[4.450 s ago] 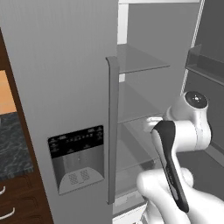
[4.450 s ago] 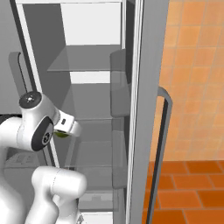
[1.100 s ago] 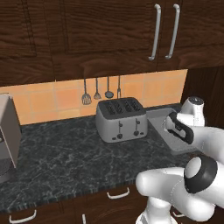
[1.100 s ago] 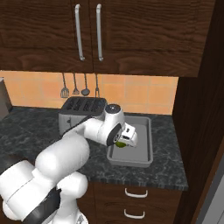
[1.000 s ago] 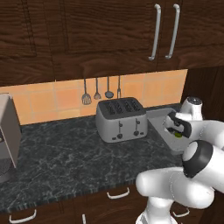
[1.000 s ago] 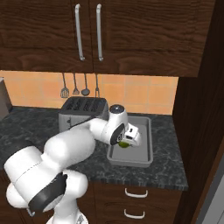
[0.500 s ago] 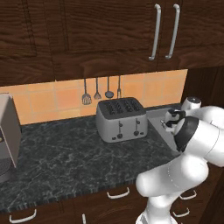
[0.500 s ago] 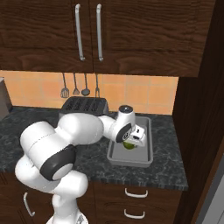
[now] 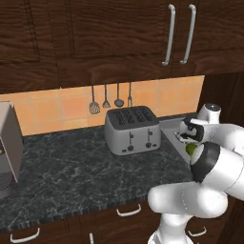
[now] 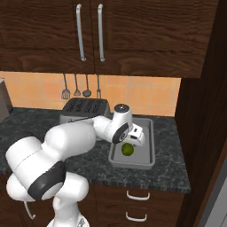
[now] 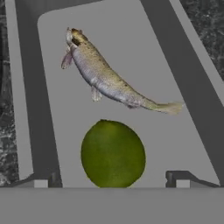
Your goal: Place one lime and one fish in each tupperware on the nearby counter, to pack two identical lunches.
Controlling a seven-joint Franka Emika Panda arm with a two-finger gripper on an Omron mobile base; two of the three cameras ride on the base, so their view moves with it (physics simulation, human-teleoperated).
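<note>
I see flat, even rendered light with no glare. The upper cabinets point(image 9: 95, 38) read dark, the backsplash point(image 9: 57, 107) warm and bright. In my hand view the lime point(image 11: 113, 153) looks soft-edged and casts almost no shadow on the pale tray point(image 11: 57, 52).

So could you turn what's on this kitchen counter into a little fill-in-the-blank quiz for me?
1. The lime lies inside the grey ____ on the counter.
2. Beside the lime in the tupperware lies a slim brownish-grey ____.
3. The end effector hovers over the lime with its jaws ____.
4. The silver appliance next to the tupperware is a ____.

Missing words: tupperware; fish; open; toaster
</note>
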